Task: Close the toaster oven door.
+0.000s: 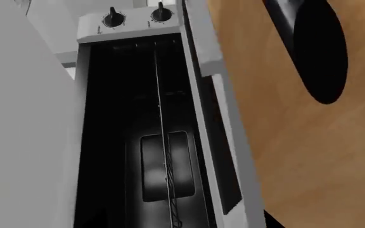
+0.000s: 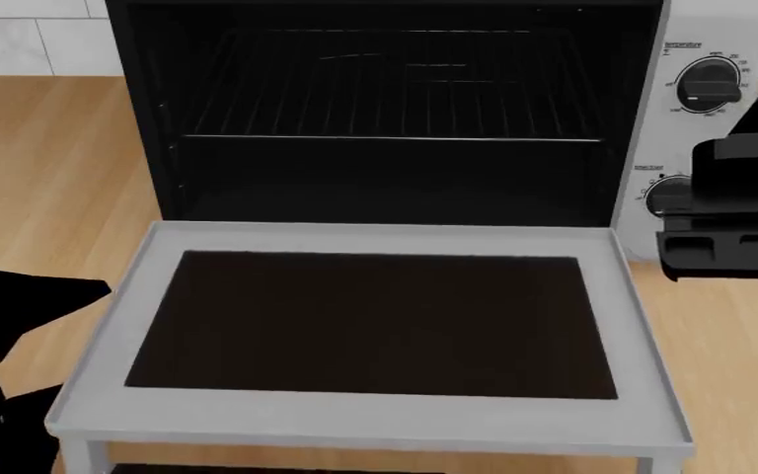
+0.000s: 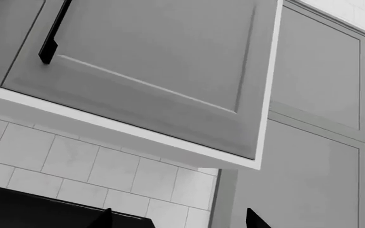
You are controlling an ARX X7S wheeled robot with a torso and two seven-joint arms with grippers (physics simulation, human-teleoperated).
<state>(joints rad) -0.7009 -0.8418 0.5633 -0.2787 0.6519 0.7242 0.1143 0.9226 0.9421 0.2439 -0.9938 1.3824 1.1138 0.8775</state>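
Silver-grey and boxy, the countertop toaster oven (image 2: 393,109) sitting on the pale wooden counter (image 2: 37,168), black cavity and wire rack (image 2: 393,89) showing, two black dials (image 2: 709,84) on the panel at the head view's right. Hanging fully open, the wide light-grey door with its dark glass pane (image 2: 366,321), lying flat and level toward the camera, hinged at the oven's lower front edge. Hovering just beside the door's left edge, the black left gripper (image 2: 4,336), not visibly touching the frame; finger spread impossible to judge. Hanging in front of the dial panel, the black right gripper (image 2: 734,212), likewise unclear whether spread or pressed together. Holding nothing visible, either one. Showing in the right wrist view, grey wall cabinets (image 3: 163,71) over white tile (image 3: 74,161), with two dark fingertips (image 3: 103,219) poking in, apart from each other.
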